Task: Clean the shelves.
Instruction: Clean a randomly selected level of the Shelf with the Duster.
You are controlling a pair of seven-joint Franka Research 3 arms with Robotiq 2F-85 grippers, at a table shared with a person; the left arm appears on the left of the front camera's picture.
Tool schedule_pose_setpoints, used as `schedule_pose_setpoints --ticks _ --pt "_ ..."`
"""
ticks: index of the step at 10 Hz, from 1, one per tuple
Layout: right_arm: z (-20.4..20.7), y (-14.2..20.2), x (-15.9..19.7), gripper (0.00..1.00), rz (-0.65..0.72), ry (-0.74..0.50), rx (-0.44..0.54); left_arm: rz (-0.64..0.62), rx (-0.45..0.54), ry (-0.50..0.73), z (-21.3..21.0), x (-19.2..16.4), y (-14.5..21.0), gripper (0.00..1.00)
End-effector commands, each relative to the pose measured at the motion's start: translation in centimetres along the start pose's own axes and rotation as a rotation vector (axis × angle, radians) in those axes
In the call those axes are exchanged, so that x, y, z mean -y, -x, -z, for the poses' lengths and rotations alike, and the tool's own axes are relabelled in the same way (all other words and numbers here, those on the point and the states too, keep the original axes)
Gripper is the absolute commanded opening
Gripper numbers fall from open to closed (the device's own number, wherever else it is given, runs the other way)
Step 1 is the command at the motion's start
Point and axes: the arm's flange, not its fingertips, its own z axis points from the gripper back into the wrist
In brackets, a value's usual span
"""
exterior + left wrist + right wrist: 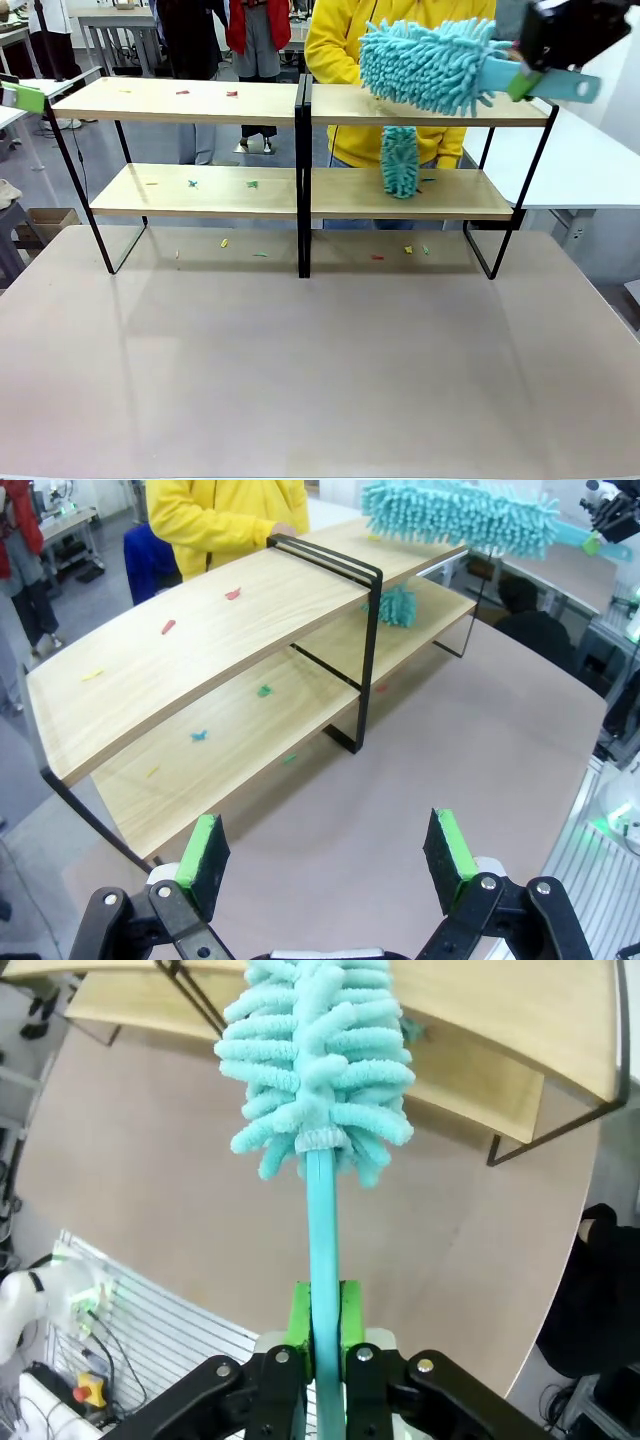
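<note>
The shelves (200, 100) stand across the far part of the tabletop (320, 370), two light-wood boards on a black frame with a centre post. The right end effector (525, 80) hangs at the far right, just above the right end of the top board. Its green pads are clamped on the flat teal handle of a fluffy teal duster (430, 65). The duster head reaches left over the right half of the top board, close to the wood; whether it touches, I cannot tell.

The left end effector (330, 855) sits off the left end of the shelves, with its fingers wide apart and nothing between them.

A second teal duster (400, 160) stands upright on the lower board, right of the centre post. Behind the shelves is a person in a yellow top (340, 40). Small coloured scraps (232, 94) lie on both boards, mostly on the left half, with more on the tabletop under the shelves.
</note>
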Motion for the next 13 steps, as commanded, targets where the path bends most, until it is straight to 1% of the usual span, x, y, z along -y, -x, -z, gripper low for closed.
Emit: schedule_pose_setpoints --ticks 1,2,4,6,7,10,11,13 --pt "1.1 -4.0 -1.2 0.13 0.037 0.043 -0.005 0.002 0.003 -0.002 0.1 0.0 0.0 1.00" --pt "1.7 -4.6 -1.3 0.13 0.053 0.054 0.005 0.002 0.003 -0.002 0.1 0.0 0.0 1.00" --pt "2.6 -5.1 -1.8 0.13 0.040 0.066 0.010 0.002 0.003 -0.002 0.1 0.0 0.0 1.00" --pt "3.6 -5.5 -2.2 0.13 0.025 0.087 -0.037 0.002 0.003 -0.002 0.1 0.0 0.0 1.00" --pt "3.7 -5.5 -2.0 0.13 0.038 0.113 -0.056 0.002 0.003 -0.002 0.1 0.0 0.0 1.00" --pt "2.9 -4.4 -0.4 0.13 0.153 0.265 -0.080 0.002 0.003 -0.002 0.1 0.0 0.0 1.00" --pt "2.9 -4.1 0.2 0.13 0.192 0.313 -0.100 0.002 0.003 -0.002 0.1 0.0 0.0 1.00" --pt "2.8 -3.8 1.8 0.13 0.275 0.393 -0.170 0.002 0.003 -0.002 0.1 0.0 0.0 1.00"
